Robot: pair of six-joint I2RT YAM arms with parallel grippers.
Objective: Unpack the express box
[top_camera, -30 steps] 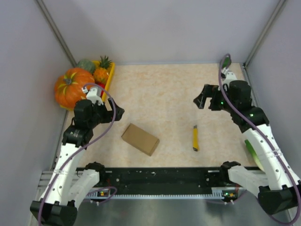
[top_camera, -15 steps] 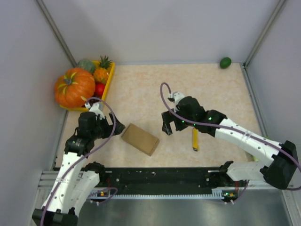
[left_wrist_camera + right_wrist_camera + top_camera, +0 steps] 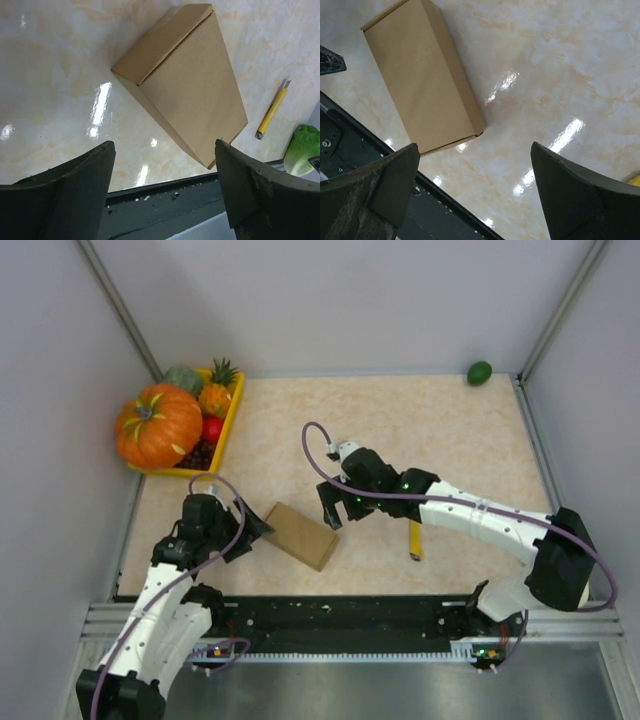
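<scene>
Express box [image 3: 298,535], closed, flat between my left claw [image 3: 252,524] and right claw [image 3: 332,515], both spread empty; I judge one claw landing first may shove it across the glossy table [image 3: 400,430].

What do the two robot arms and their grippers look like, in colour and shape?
Both the left arm and right arm have white links with black joints, and a purple cable loops along each. Small green lights glow on the right arm. The left gripper and right gripper have broad, dark, wedge-shaped fingers.
</scene>
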